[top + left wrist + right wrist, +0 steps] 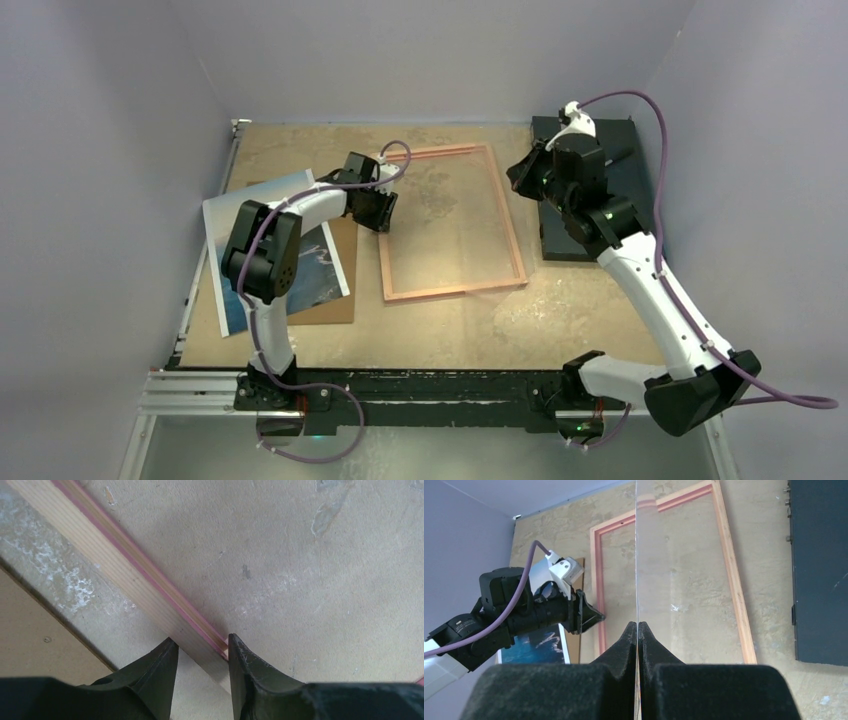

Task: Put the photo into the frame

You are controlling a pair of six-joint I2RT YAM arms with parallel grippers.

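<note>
Tan tabletop (450, 330) carries the frame (455, 291), lying empty. The left pincer (200, 647) narrowly straddles its rail, grip uncertain. The right pincer (637, 630) clamps the clear pane (636, 555). The photo (322, 262) lies to the left, not yet inserted.

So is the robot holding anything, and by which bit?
The right gripper pinches the clear pane by its near edge. The left gripper straddles a side rail of the frame, but whether it grips cannot be told.
</note>
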